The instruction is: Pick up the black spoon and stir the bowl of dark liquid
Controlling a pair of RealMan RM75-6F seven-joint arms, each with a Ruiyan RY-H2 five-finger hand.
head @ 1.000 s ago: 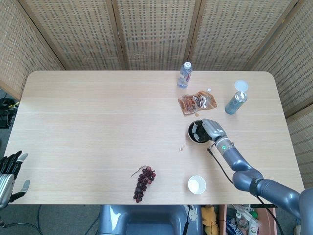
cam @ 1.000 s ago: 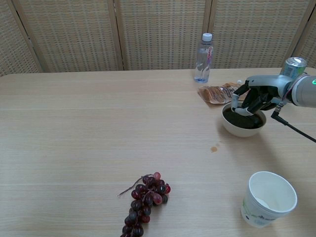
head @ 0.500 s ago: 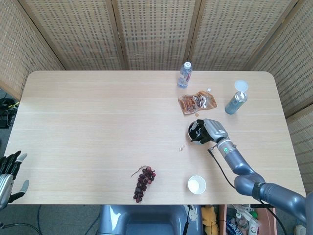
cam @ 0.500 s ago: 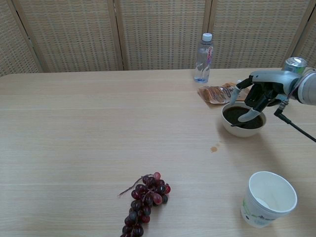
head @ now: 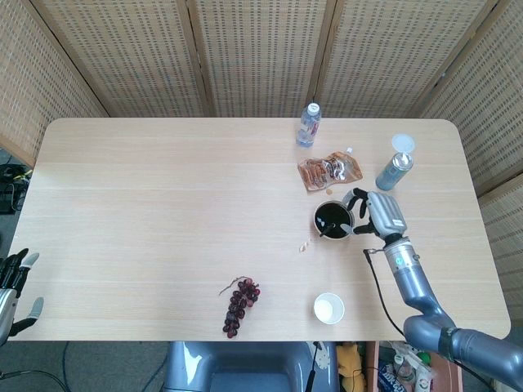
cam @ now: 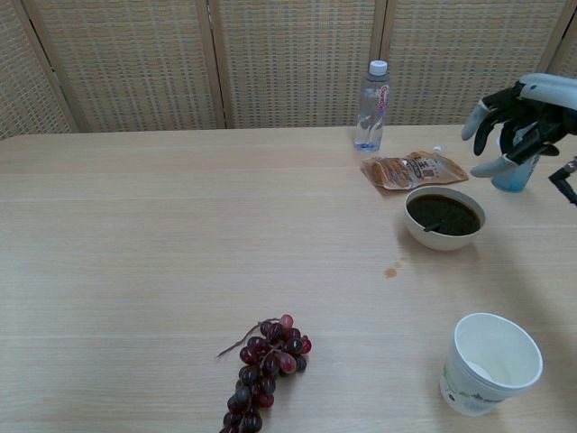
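The white bowl point(head: 317, 214) point(cam: 424, 237) of dark liquid stands right of the table's middle. The black spoon point(head: 334, 229) point(cam: 434, 225) lies in it, its handle resting toward the near rim with nothing holding it. My right hand point(head: 377, 214) point(cam: 514, 113) hovers to the right of the bowl and above it, fingers spread, empty and apart from the bowl. My left hand point(head: 12, 282) hangs off the table's near left corner with its fingers apart and nothing in it.
A water bottle point(head: 309, 124) point(cam: 372, 94), a snack packet point(head: 328, 171) point(cam: 413, 170) and a blue can point(head: 394, 170) stand behind the bowl. A paper cup point(head: 328, 308) point(cam: 489, 363) and grapes point(head: 240, 305) point(cam: 266, 370) sit near the front edge. A small spill point(cam: 391, 270) lies left of the bowl.
My right hand let go of the spoon, opened, and rose up and to the right away from the bowl. The spoon stayed in the liquid.
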